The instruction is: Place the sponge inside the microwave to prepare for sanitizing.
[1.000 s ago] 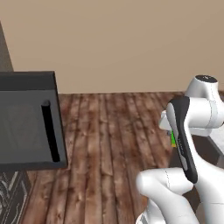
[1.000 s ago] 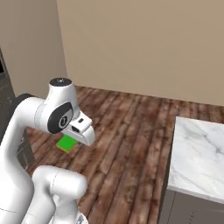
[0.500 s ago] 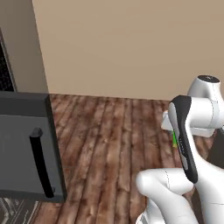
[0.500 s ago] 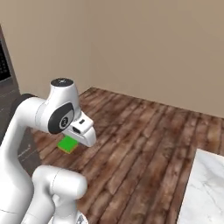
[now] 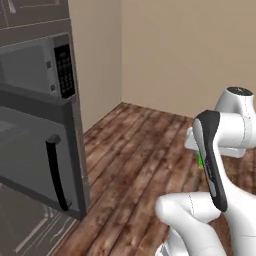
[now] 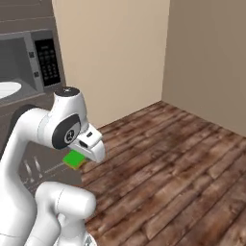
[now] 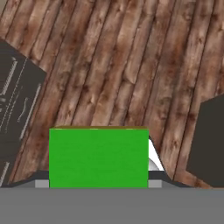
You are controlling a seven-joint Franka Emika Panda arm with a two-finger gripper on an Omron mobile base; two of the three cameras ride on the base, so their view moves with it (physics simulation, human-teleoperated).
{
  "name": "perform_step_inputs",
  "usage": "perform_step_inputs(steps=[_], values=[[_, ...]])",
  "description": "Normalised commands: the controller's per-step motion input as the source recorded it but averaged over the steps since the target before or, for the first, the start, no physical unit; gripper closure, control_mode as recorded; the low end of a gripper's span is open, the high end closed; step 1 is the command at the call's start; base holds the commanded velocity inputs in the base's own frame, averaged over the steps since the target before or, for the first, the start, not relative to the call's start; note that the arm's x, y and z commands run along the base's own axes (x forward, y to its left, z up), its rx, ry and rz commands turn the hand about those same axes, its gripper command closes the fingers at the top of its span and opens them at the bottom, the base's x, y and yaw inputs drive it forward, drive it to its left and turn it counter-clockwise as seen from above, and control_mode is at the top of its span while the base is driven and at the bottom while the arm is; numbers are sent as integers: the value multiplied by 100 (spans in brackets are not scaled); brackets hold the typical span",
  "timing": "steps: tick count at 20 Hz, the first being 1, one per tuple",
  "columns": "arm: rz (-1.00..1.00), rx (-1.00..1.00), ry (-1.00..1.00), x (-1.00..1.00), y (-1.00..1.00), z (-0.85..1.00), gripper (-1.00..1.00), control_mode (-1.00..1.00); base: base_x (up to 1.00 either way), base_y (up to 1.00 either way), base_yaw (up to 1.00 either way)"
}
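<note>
I hold the sponge (image 7: pixel 98 157) low beside my own arm, over the wooden floor (image 6: pixel 182 163), well apart from the microwave (image 5: pixel 37 65). The microwave stands at the left of both base views with its door (image 5: pixel 42 160) swung open and the white plate (image 6: pixel 8 89) showing inside.

Main risk, as I judge it: the open door juts out between me and the cavity, so a low or straight reach could strike its edge or its handle (image 5: pixel 56 172) and knock the sponge loose. A second risk is the tucked pose; unfolding the arm fast in this tight corner could swing the sponge into the wall (image 6: pixel 110 53) or the cabinet front. A soft sponge may also slip if squeezed unevenly.

In the hand view the sponge sits squarely between the jaws, its green face spanning the gap and hiding most of both tips. The jaws are closed on it at a middling width. The gripper (image 6: pixel 81 156) points down at the floor.
</note>
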Motion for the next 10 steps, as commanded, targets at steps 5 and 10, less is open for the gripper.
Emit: perform_step_inputs(steps=[5, 10], values=[[0, 0, 0, 0, 0, 0, 100, 100, 78, 0, 40], [0, 0, 0, 0, 0, 0, 100, 100, 75, 0, 44]])
